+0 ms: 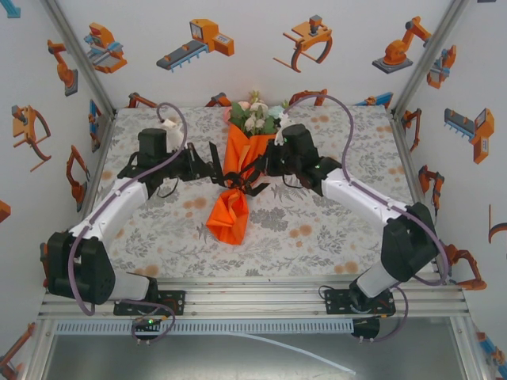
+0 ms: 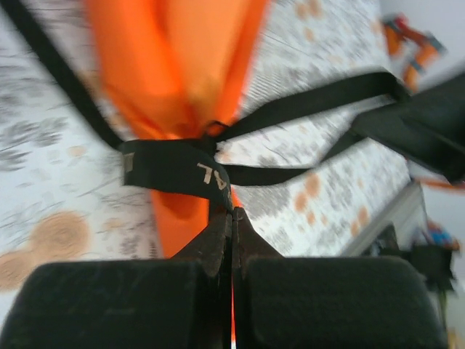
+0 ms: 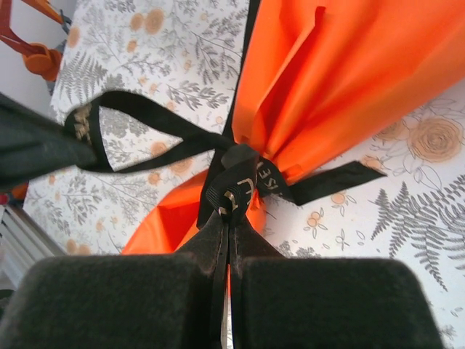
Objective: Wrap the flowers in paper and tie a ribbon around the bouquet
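The bouquet lies mid-table, its flowers (image 1: 255, 115) at the far end and the orange paper (image 1: 230, 218) bunched around the stems. The black ribbon (image 1: 238, 188) is tied round the paper's narrow waist. My left gripper (image 2: 232, 211) is shut on a lettered loop of the ribbon (image 2: 178, 171), just left of the knot, with the paper (image 2: 174, 65) beyond it. My right gripper (image 3: 229, 207) is shut on the ribbon (image 3: 243, 185) to the right of the knot, held up off the paper (image 3: 341, 80). In the top view the left gripper (image 1: 219, 170) and right gripper (image 1: 255, 187) flank the waist.
The grey floral table cover (image 1: 317, 229) stretches around the bouquet. A free ribbon tail (image 3: 341, 178) lies on the cover to the right of the knot, and another loop (image 3: 138, 109) runs toward the left gripper's body (image 3: 36, 145). Walls enclose the table on three sides.
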Available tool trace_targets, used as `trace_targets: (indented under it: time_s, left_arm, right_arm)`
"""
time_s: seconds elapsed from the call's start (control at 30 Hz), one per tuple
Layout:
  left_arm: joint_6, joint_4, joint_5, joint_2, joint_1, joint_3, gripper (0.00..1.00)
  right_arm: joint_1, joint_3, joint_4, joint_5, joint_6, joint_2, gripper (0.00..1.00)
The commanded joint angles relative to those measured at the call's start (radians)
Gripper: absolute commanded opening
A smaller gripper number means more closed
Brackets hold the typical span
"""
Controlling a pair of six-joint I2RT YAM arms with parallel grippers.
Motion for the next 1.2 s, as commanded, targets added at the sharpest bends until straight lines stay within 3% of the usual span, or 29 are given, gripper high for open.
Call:
trace_targets:
  time_s: [0.0, 0.27, 0.4, 0.5, 0.57, 0.63, 0.73, 0.87, 1.0, 1.1, 1.17]
  left_arm:
    - [0.124, 0.075, 0.332, -0.003, -0.047, 0.010, 0.00]
    - [0.192, 0.022, 0.351, 0.042, -0.216, 0.045, 0.00]
    - [0.246, -0.040, 0.258, 0.067, -0.310, 0.040, 0.05]
    - [0.258, -0.044, 0.143, 0.098, -0.390, 0.041, 0.21]
    - [0.259, -0.004, 0.084, 0.082, -0.418, 0.020, 0.37]
    - [0.257, 0.024, 0.032, 0.032, -0.418, -0.004, 0.51]
    - [0.273, 0.041, -0.039, -0.064, -0.406, -0.026, 0.59]
    - [0.212, 0.067, -0.062, -0.168, -0.344, -0.044, 0.61]
    - [0.024, 0.004, -0.277, -0.156, -0.234, 0.000, 0.55]
    - [-0.105, -0.069, -0.176, -0.041, -0.151, 0.090, 0.51]
    - [-0.121, 0.030, -0.109, -0.023, -0.161, 0.055, 0.47]
  right_arm:
    - [0.008, 0.064, 0.014, -0.010, 0.055, 0.029, 0.00]
    - [0.024, 0.127, -0.016, -0.015, 0.082, 0.068, 0.00]
    - [0.026, 0.127, -0.015, -0.016, 0.091, 0.073, 0.00]
    - [0.028, 0.127, -0.015, -0.019, 0.091, 0.074, 0.00]
    - [0.028, 0.125, -0.019, -0.018, 0.090, 0.073, 0.00]
    - [0.028, 0.122, -0.021, -0.013, 0.088, 0.068, 0.00]
    - [0.028, 0.116, -0.022, -0.010, 0.084, 0.066, 0.00]
    - [0.028, 0.117, -0.025, -0.010, 0.081, 0.071, 0.00]
    - [0.032, 0.106, 0.000, -0.035, 0.061, 0.073, 0.00]
    - [0.044, 0.100, 0.019, -0.052, 0.033, 0.068, 0.00]
    - [0.051, 0.109, 0.015, -0.058, 0.037, 0.072, 0.00]
